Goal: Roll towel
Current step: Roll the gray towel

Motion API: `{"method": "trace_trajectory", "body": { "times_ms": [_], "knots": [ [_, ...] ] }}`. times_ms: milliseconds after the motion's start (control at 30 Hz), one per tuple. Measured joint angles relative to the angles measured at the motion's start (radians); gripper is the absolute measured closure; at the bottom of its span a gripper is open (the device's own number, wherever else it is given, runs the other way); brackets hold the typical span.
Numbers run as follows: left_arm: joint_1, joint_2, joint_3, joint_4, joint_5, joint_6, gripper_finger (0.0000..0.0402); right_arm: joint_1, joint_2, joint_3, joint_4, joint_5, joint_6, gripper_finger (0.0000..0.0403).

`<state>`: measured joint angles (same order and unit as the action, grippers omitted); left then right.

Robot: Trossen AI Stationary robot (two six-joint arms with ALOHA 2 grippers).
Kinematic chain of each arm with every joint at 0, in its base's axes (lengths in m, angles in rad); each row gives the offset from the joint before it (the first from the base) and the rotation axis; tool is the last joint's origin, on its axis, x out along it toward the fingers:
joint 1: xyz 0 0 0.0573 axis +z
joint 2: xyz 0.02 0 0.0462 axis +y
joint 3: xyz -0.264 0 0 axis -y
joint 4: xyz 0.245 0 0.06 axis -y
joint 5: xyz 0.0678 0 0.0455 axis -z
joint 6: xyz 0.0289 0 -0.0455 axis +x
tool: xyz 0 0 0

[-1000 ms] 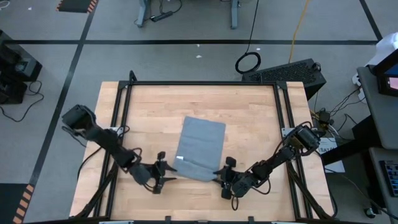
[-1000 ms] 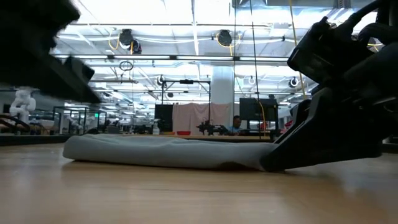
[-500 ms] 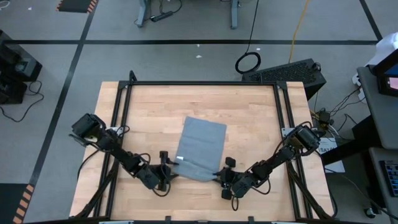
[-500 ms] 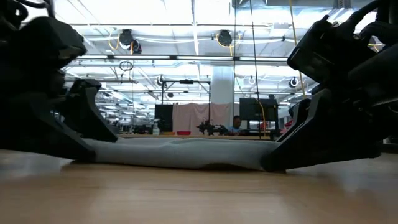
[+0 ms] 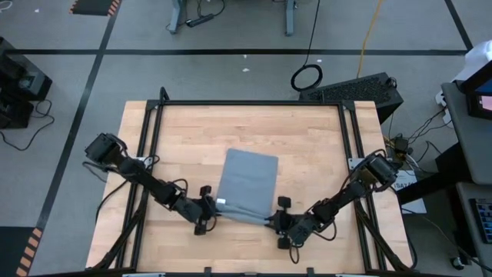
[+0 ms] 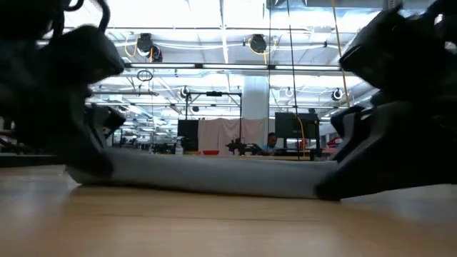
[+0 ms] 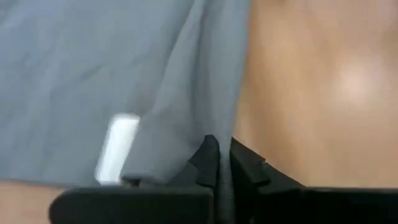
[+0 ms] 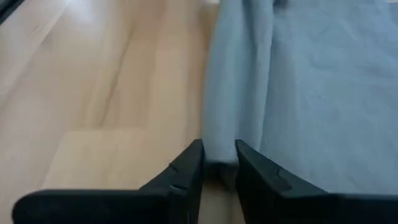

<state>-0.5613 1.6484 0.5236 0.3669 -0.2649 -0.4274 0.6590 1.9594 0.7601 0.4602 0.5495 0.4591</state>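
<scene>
Grippers are seen low at the near edge of the light wooden table [image 5: 307,138], one at each near corner of the plain grey soft cloth towel [image 5: 247,185]. The left gripper [image 5: 210,208] is set at the towel's near left corner, and in the left wrist view its dark fingers [image 7: 245,168] are pressed together on a raised fold of grey cloth, with the small white tag [image 7: 116,148] lying on the towel just beside the pinch. The right gripper [image 5: 274,220] is set at the near right corner, and in the right wrist view its fingers [image 8: 186,168] are parted around the bunched edge of the cloth, bare wood being shown on one side and flat grey fabric on the other. In the low view the near edge of the towel [image 6: 214,175] is seen as a long thickened ridge resting on the table between the two dark gripper bodies. Beyond the ridge, the remainder of the towel is spread flat toward the middle of the table, well apart from the black frame rails [image 5: 250,103] that border the tabletop. Farther off, past the table, a bright hall with ceiling lights [image 6: 257,44] is visible.
</scene>
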Motion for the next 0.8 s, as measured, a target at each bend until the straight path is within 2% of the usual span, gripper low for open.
{"method": "trace_trajectory", "body": {
  "times_ms": [100, 233, 467, 700, 800],
  "knots": [
    [0.0, -0.047, 0.0, 0.004, 0.048, -0.148, 0.0385, 0.017, -0.025, -0.004, -0.01, -0.007, -0.103, 0.0303],
    [-0.002, -0.089, 0.0, 0.003, 0.074, -0.295, 0.0389, 0.046, -0.056, -0.002, 0.008, 0.005, -0.217, 0.0259],
    [0.031, -0.105, -0.001, -0.045, 0.074, -0.437, 0.039, 0.089, -0.057, -0.002, 0.093, 0.074, -0.28, 0.0182],
    [0.043, -0.106, -0.001, -0.029, 0.073, -0.481, 0.0392, 0.095, 0.032, 0.053, 0.131, 0.113, -0.325, 0.0167],
    [0.043, -0.106, -0.001, -0.035, 0.068, -0.506, 0.0392, 0.088, 0.09, 0.106, 0.129, 0.183, -0.347, 0.0167]
  ]
}}
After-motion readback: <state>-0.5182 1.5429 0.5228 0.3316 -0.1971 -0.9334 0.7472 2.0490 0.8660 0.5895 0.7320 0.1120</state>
